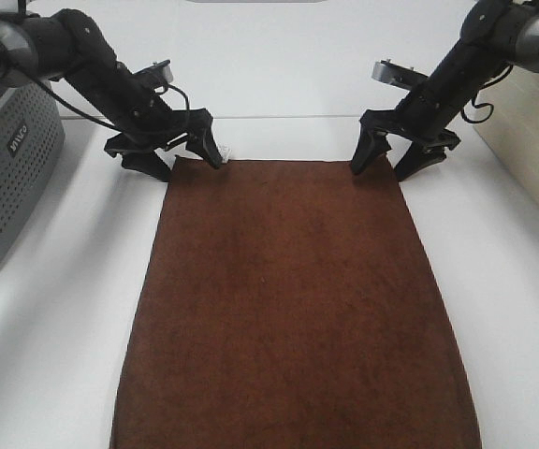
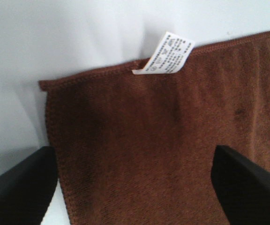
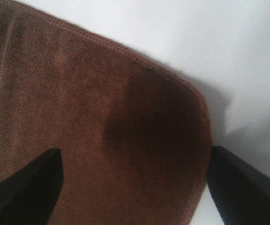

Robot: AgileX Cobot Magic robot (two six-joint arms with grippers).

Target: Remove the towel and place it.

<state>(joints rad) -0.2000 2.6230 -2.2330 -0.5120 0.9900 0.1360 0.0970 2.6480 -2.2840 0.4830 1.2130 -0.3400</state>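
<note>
We are poising the black left gripper (image 1: 187, 166) and black right gripper (image 1: 382, 170), both spread, astride the far corners of the dark brown plush towel (image 1: 293, 309), flat on the white table (image 1: 64, 327); next, presumably, pinching both corners.

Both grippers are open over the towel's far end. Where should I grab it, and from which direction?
Take the towel by its two far corners, coming down at a slant. It lies flat, so the hemmed corners likely pinch easiest; the left gripper and right gripper each straddle one, jaws open.
</note>
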